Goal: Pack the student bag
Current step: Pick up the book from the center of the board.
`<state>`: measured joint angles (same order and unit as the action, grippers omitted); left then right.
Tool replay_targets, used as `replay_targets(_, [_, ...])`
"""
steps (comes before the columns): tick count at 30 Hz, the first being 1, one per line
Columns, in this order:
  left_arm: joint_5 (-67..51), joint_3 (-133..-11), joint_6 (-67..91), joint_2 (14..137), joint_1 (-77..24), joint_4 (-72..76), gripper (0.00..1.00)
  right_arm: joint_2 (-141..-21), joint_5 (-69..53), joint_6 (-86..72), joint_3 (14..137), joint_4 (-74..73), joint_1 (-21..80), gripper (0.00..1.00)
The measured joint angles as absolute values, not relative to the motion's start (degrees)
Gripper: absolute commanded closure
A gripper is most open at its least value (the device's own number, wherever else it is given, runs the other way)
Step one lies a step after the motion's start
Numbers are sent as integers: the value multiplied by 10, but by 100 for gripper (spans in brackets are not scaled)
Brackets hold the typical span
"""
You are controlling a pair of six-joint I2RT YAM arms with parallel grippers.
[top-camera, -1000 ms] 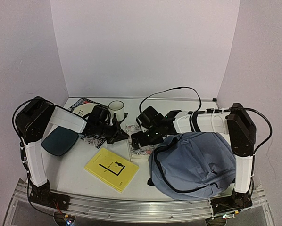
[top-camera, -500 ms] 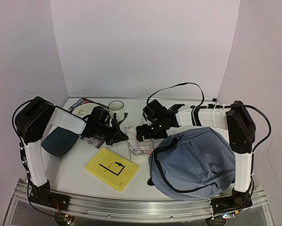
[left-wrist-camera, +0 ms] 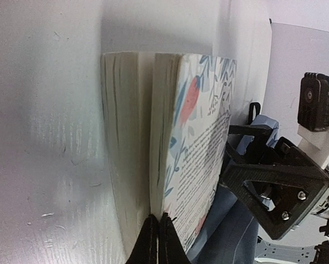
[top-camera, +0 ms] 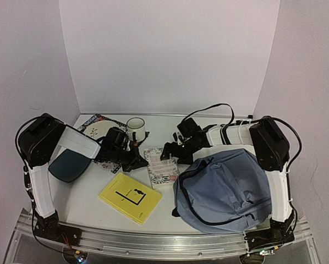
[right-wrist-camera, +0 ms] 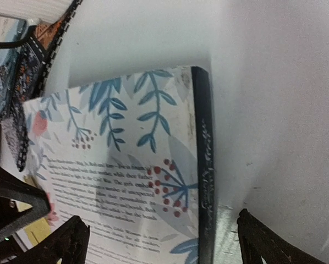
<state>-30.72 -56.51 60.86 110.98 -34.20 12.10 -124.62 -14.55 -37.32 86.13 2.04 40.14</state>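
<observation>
Your left hand [left-wrist-camera: 155, 242] has its fingers pressed together at the page edge of the floral book [left-wrist-camera: 200, 143]; you can't tell whether a page is caught between them. Your right hand [top-camera: 172, 152] is spread wide over the same book, one finger past the spine and the other over the cover. The bag [top-camera: 225, 190] lies flat on the tabletop [top-camera: 87, 201] at your right, just beside the book.

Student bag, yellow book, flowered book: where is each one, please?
student bag [top-camera: 230, 190], top view, middle of its fabric body.
yellow book [top-camera: 130, 198], top view, centre of its cover.
flowered book [right-wrist-camera: 126, 159], right wrist view, on its printed cover.
</observation>
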Motion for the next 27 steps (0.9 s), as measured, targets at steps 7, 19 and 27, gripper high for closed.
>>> replay_targets(7, [-297,-565,591,1122,-340,105,100,-1268,-232,-393,862,81,387,24])
replay_targets(19, [-303,-567,580,1126,-336,100,100,-1276,-326,-442,827,170,354,50])
replay_targets(27, [-305,-567,568,1124,-334,96,100,-1271,-361,-444,816,194,350,68])
